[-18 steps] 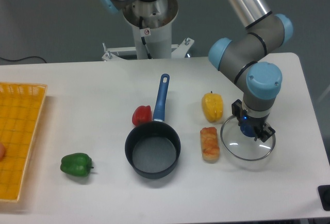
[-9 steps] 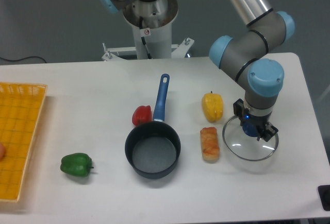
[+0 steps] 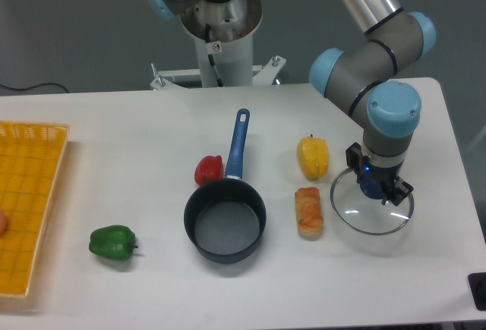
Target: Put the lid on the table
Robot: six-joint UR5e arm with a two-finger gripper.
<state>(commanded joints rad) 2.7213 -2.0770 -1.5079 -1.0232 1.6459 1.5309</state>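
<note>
Gripper (image 3: 377,190) fingers clamp the blue knob of the lid (image 3: 371,211), which hangs low over the table (image 3: 137,140) near its right edge, beside the bread roll (image 3: 308,212). Lowering it level before letting go seems wisest.
</note>
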